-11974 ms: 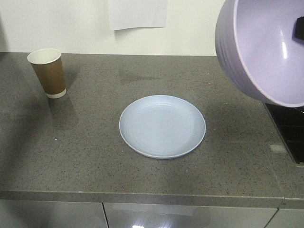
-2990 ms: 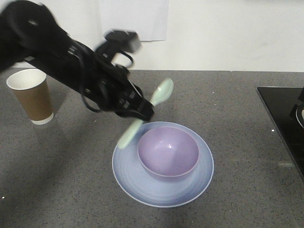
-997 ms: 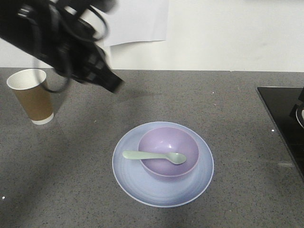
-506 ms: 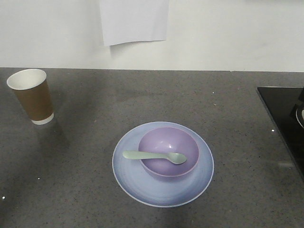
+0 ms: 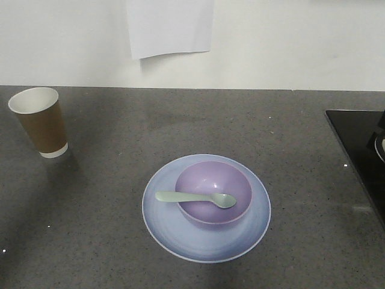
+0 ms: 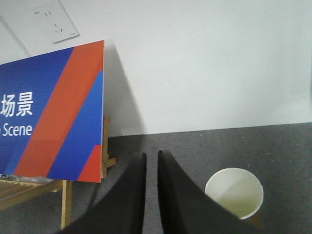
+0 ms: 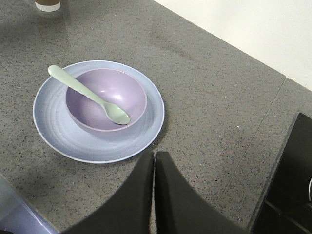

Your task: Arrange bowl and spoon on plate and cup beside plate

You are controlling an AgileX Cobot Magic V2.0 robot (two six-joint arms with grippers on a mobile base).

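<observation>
- Since a moment ago nothing on the counter has shifted; the black arm seen above the cup earlier is gone from the front view.
- The spoon (image 5: 195,198) lies across the bowl (image 5: 213,191), its scoop inside and its handle overhanging the rim on the side toward the cup.
- The bowl sits upright at the middle of the plate (image 5: 162,226), so that part of the task looks done.
- The cup (image 5: 41,122) stands upright well apart from the plate, toward the far left of the counter (image 5: 301,150), so it has yet to be brought beside the plate.
- The left gripper (image 6: 151,170) hangs high up, well away from the cup, fingers nearly closed, with only a thin slit between them and nothing held.
- The right gripper (image 7: 154,170) hovers high up, well away from the plate, fingers pressed together, empty.
- Risks, as I judge them: the light paper cup could tip or crush if pinched hard; carried low, it could knock the overhanging spoon handle.
</observation>
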